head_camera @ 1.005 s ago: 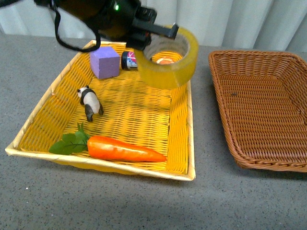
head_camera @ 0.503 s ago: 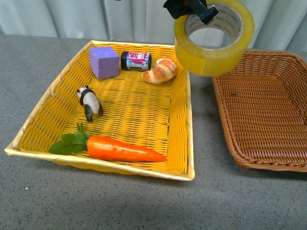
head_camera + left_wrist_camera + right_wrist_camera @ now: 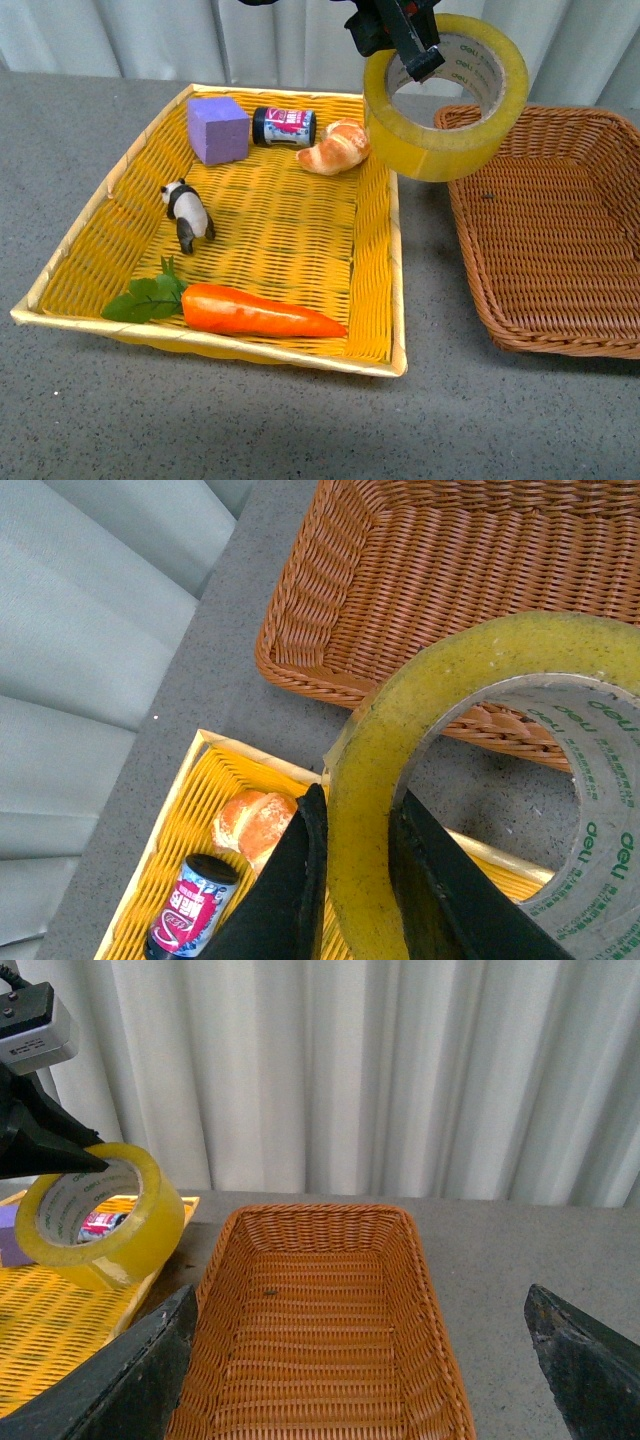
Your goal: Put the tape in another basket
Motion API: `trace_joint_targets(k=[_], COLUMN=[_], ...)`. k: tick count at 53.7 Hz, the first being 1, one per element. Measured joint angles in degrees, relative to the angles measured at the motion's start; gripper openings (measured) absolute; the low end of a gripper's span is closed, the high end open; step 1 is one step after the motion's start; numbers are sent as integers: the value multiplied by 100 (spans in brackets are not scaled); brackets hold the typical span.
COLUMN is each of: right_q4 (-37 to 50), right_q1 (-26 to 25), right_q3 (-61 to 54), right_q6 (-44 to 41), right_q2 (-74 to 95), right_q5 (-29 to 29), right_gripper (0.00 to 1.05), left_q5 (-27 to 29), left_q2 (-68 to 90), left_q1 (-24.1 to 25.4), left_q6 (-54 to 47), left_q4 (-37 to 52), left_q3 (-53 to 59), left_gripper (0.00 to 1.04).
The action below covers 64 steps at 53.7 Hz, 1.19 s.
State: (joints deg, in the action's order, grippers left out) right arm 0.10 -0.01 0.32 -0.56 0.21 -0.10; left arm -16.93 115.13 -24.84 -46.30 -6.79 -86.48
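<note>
Right now, nearest you on the grey surface [image 3: 250,420] sits the yellow tray [image 3: 397,300], with the carrot [image 3: 262,312] lying along its near edge, leaves pointing left. Just beyond it the panda [image 3: 187,214] stands on the left side of the tray floor. Along the tray's far edge you have the purple cube [image 3: 218,129], then the jar [image 3: 283,127] on its side, then the croissant [image 3: 335,147] in the far right corner, just beside the jar. To the right of the tray, apart from it across a strip of bare surface, is the basket [image 3: 545,230], and nothing lies on the part of its floor that shows. Your left end effector [image 3: 412,55] is clamped on the tape [image 3: 445,135], one finger inside the core and one outside, pinching the roll's wall. The tape hangs in the air, tilted with its opening partly toward you, over the gap between the tray's far right corner and the basket's left rim, touching neither. Your right end effector [image 3: 360,1295] has its fingers spread wide apart, holding nothing, and faces the basket. A pale curtain [image 3: 150,40] closes off the back.
</note>
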Motion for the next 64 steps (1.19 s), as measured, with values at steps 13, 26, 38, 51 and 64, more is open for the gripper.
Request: trace_joint_targets(k=[13, 26, 38, 51, 64], right_q4=[-579, 769, 988, 697, 378], right_q1=[-190, -258, -98, 391, 798], right_q3=[634, 1606, 2686, 3650, 4415], right_q6=[-1655, -2159, -1882, -1574, -1464], right_q2=[1580, 3974, 5635, 6752, 7571], right_q5=[107, -649, -1034, -1204, -1266], right_gripper=[96, 96, 96, 96, 96], left_q5=[4, 0, 9, -4, 2], left_q2=[0, 4, 4, 4, 4], left_q1=[2, 2, 11, 2, 4], left_q6=[-7, -13, -13, -15, -15], left_q4=[-2, -4, -4, -4, -4], left_q3=[-2, -2, -4, -4, -4], left_gripper=[15, 15, 15, 15, 15])
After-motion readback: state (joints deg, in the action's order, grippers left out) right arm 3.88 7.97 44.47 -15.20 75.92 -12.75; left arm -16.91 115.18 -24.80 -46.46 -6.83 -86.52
